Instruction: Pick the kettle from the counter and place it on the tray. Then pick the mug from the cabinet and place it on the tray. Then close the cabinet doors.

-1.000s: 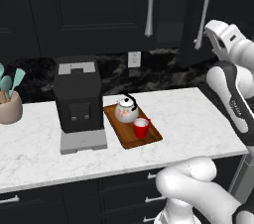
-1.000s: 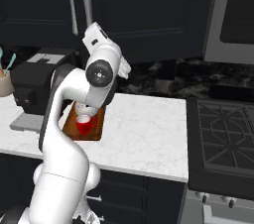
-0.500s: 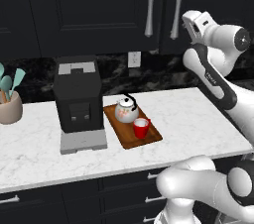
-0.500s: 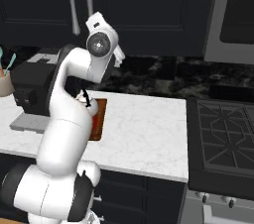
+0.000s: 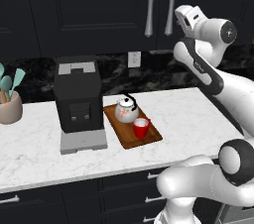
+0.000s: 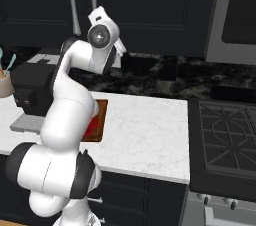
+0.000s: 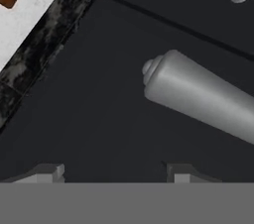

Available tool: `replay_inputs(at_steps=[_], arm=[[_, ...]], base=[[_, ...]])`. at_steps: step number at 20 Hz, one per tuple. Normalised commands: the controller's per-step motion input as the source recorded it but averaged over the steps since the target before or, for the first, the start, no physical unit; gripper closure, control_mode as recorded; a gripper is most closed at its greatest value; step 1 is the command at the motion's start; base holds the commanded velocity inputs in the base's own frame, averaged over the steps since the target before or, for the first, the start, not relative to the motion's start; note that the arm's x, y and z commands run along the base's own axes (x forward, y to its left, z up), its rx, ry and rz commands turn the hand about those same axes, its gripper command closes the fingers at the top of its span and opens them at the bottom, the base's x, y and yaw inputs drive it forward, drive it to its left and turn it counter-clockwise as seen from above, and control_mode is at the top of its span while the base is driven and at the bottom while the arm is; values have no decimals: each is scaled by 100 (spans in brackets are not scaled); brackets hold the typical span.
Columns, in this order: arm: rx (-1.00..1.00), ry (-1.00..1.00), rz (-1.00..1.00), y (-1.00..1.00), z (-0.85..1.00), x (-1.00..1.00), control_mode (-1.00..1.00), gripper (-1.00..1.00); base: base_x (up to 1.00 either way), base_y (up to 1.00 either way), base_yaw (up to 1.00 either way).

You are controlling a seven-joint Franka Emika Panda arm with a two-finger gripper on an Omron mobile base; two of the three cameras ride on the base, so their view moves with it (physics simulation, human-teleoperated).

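In the left base view, we see the small round white kettle with its black arched handle (image 5: 126, 109) and the small bright red mug (image 5: 141, 128) both standing on the flat reddish-brown wooden tray (image 5: 147, 140), a little left of centre on the white marble-look worktop (image 5: 188, 109), while the tall black panelled cabinet doors (image 5: 99, 5) in the upper part of the frame look closed, their long silver bar handles side by side. The pincer (image 5: 179, 19) sits at upper right, just beside the right handle (image 5: 171, 4); we cannot tell its opening from here. In the right base view, the white arm hides most of the tray (image 6: 101, 120) at left of centre, and the hand is raised close to the door fronts below the two handles at upper left. In the hand view, the two light grey fingertips (image 7: 48, 172) at the bottom stand well apart, holding nothing, with the silver handle's end (image 7: 198, 94) crossing the middle right. We judge the risk to be knocking or snagging that handle and pulling the door ajar, or pressing on against a panel already shut.
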Motion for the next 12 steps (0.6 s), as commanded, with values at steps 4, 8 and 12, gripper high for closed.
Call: replay_inputs(at_steps=[4,8,12], arm=[[1,10,-10,0,-23,47,-100,-100],[1,4,-9,0,-32,32,-100,-100],[1,0,-8,-4,-31,26,-100,-100]], base=[[0,0,0],[0,0,0],[0,0,0]])
